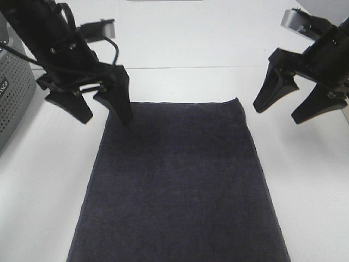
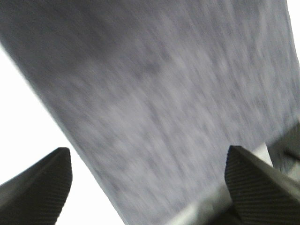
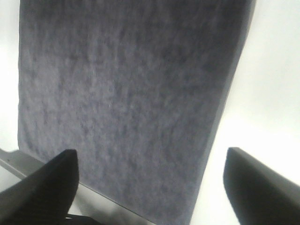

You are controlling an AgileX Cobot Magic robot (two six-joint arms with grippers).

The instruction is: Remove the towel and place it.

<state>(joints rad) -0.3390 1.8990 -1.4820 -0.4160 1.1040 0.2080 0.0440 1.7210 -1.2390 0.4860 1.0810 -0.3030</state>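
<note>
On the white table top (image 1: pixel 305 191), in the high exterior view, the large rectangular towel of soft, very dark navy fabric (image 1: pixel 177 185) is lying flat and spread out, with its long sides running from the far edge toward the camera and its near end going out of the picture. The grey perforated basket (image 1: pixel 13 93) is standing at the left edge, apart from the towel. The black left gripper (image 1: pixel 105 117) is hanging at the towel's far left corner with its jaws standing wide apart and holding nothing; one finger is pointing down over that corner, and I cannot tell whether it is touching the fabric. The black right gripper (image 1: pixel 277 114) is hanging over the bare table just beyond the far right corner, its jaws also spread wide and gripping nothing. From the left wrist camera, the left gripper (image 2: pixel 147 154) is showing two separated ribbed fingers (image 2: pixel 42 187), with the blurred towel (image 2: pixel 164 108) lying below between them. From the right wrist camera, the right gripper (image 3: pixel 151 157) is showing its jaws far apart and empty, and the towel (image 3: pixel 122 93) is lying flat beneath it.
</note>
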